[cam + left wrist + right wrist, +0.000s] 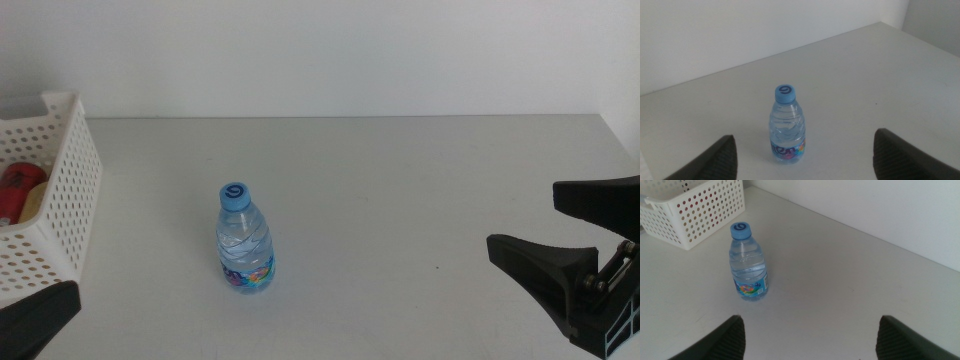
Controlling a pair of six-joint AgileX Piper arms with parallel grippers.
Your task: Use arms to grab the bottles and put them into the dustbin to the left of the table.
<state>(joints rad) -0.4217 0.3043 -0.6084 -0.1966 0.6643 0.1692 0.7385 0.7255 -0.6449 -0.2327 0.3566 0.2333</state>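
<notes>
A small clear water bottle with a blue cap stands upright on the off-white table, left of centre. The white perforated dustbin stands at the table's left edge, with the red can lying inside. The yellow-liquid bottle cannot be made out. My left gripper is moving at the bottom left corner, and its fingers stand wide apart with the bottle ahead between them. My right gripper is open and empty at the right, far from the bottle.
A white wall runs behind the table's far edge. The dustbin stands beyond the bottle in the right wrist view. Bare tabletop lies between the bottle and the right gripper.
</notes>
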